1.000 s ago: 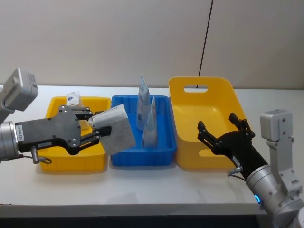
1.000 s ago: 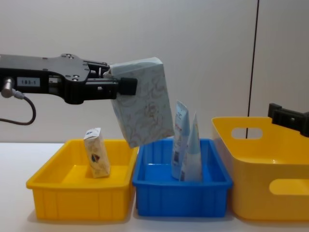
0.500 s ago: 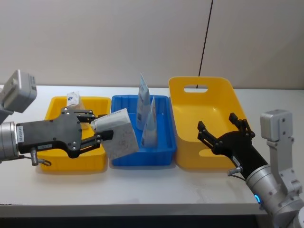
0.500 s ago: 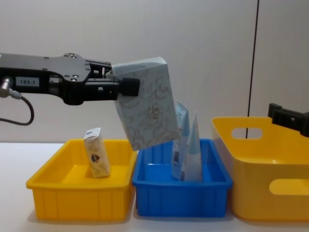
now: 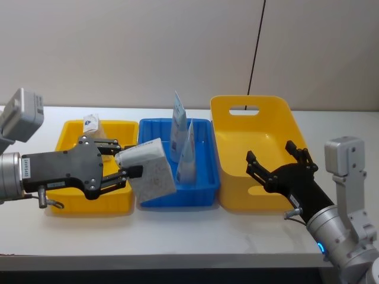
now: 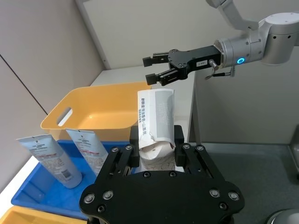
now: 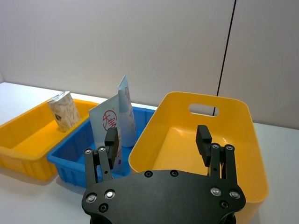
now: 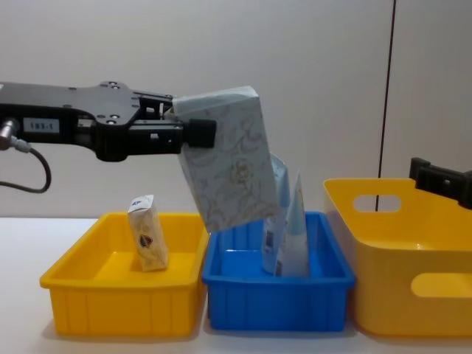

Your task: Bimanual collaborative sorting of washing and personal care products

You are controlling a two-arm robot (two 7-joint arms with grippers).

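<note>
Whitish-blue and faintly marbled, the soft pack (image 8: 232,158) hangs tilted above the bins, clamped between the fingers of the left claw (image 5: 131,165), which reaches in from the left.

We see three ways this could go wrong. The pack is held at one end only and it is soft, so we judge it could sag, swing or slip out of the grip. Just to its right, two squeeze tubes (image 5: 187,155) stand leaning in the blue bin (image 5: 189,199). A push further right or a careless drop could clip them and tip them over. Opening the claw too far left could land the pack on the rims where the blue bin meets the left yellow bin (image 5: 100,204), in which a small beige pack (image 8: 147,232) stands.

The claw grips the pack's upper left end. The rest of the pack slants down and to the right, away from the fingers, over the left part of the blue bin. We cannot tell whether its lowest corner lies below the rim.

Our right claw (image 5: 270,155) waits empty with its fingers spread apart, at the near side of the large yellow bin (image 5: 237,200) on the right of the worktop (image 5: 207,231).
</note>
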